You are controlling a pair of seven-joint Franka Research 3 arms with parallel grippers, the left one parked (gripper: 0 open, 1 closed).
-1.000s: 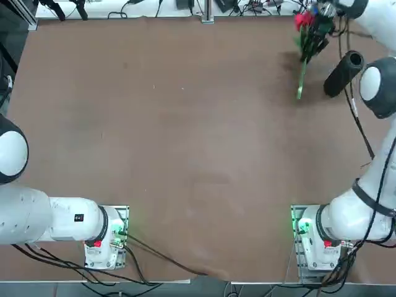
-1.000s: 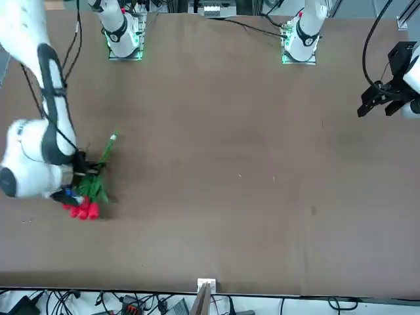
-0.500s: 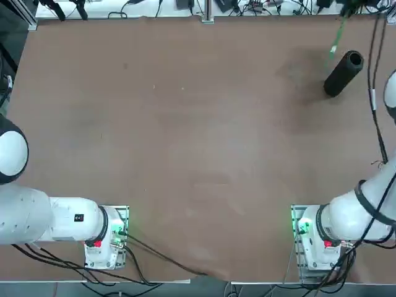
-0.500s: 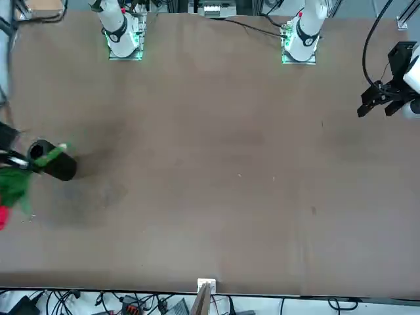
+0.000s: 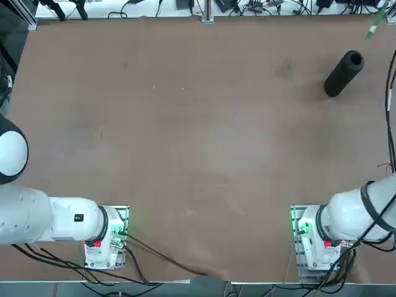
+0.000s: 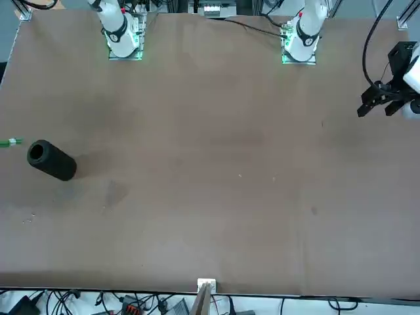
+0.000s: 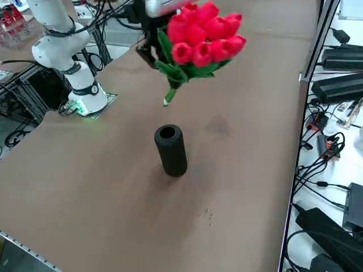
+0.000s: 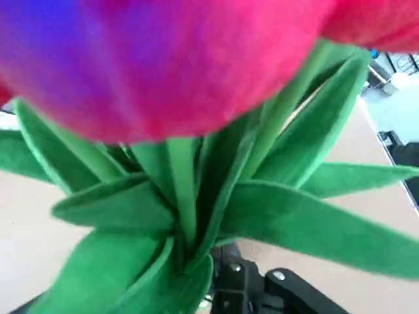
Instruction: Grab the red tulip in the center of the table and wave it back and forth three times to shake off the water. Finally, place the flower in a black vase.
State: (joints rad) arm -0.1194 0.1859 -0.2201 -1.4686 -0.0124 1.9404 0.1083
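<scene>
**Tulip held aloft above the vase; vase upright on worktop**

Landmark: the black vase point(image 7: 171, 149).

In the right side view, the right end effector point(image 7: 148, 35) sits up and to the left of the vase, raised well clear of the worktop point(image 7: 85, 181). It has hold of the red tulip point(image 7: 203, 35) at the leafy part below the heads; how wide its fingers stand cannot be told, as leaves cover them.

The tulip is carried in the air, tilted. Its red heads lie above and to the right of the vase, and its stem end points down toward the vase mouth, apart from it and not inside it.

The vase stands upright on the worktop, mouth up and with nothing in it.

In the top view, only the stem tip point(image 5: 375, 25) shows, beyond the vase point(image 5: 343, 73) toward the far right corner. In the front view, the tip point(image 6: 11, 142) shows just left of the vase point(image 6: 52, 160) at the frame edge.

The wrist view is filled by red petals and green leaves point(image 8: 196, 216).
</scene>
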